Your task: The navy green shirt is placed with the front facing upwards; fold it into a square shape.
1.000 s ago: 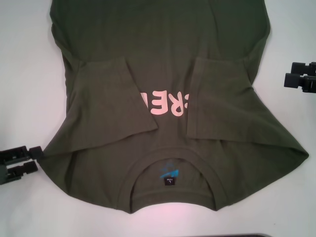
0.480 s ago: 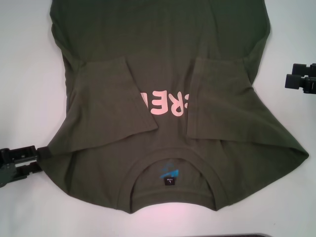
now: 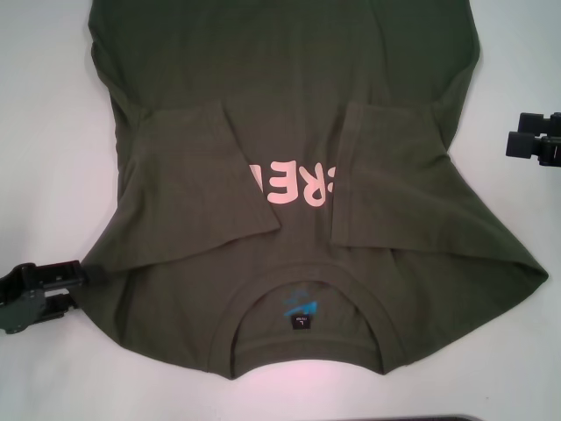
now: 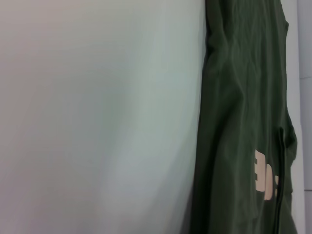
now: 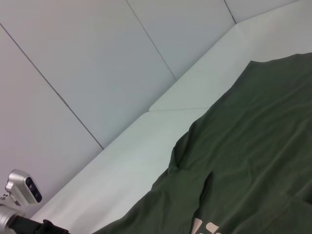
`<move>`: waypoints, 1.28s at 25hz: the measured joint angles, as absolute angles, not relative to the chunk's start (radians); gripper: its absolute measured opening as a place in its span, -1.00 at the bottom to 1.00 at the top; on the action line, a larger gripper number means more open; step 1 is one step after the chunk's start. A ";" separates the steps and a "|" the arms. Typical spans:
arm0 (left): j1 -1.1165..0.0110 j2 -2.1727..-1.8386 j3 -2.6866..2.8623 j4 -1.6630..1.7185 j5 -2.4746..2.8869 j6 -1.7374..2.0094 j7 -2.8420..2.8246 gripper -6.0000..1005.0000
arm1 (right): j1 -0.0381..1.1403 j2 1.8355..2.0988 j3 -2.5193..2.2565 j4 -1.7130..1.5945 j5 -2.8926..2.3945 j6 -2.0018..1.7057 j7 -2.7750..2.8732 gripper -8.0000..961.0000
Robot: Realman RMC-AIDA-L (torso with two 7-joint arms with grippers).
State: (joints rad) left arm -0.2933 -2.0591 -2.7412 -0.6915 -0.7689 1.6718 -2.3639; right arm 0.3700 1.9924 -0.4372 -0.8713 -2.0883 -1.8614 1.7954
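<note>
Shirt [image 3: 289,175] — flat on the table [image 3: 53,132], collar nearest the robot, hem at the far side; both sleeves folded inward over the chest, lettering [image 3: 294,184] between them. Label [image 3: 301,322] inside the collar. Left gripper [image 3: 83,281] — at the shirt's near-left edge. Right gripper [image 3: 517,140] — right of the shirt, apart.

Left end effector [image 3: 77,282] low, fingers apart; right end effector [image 3: 517,132] held off at the side.
</note>
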 joint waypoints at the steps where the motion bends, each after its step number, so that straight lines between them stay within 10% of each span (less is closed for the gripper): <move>1: -0.295 -2.059 -2.741 -0.691 -0.769 1.676 -2.372 0.21 | 0.370 1.992 -0.437 -0.871 -2.088 -1.862 1.797 0.79; 22: -0.316 -2.049 -2.738 -0.688 -0.731 1.712 -2.396 -0.90 | 0.376 1.984 -0.430 -0.868 -2.093 -1.863 1.823 0.79; 32: -0.330 -2.045 -2.738 -0.696 -0.731 1.736 -2.402 -0.91 | 0.399 1.847 -0.438 -0.873 -2.340 -1.866 2.164 0.79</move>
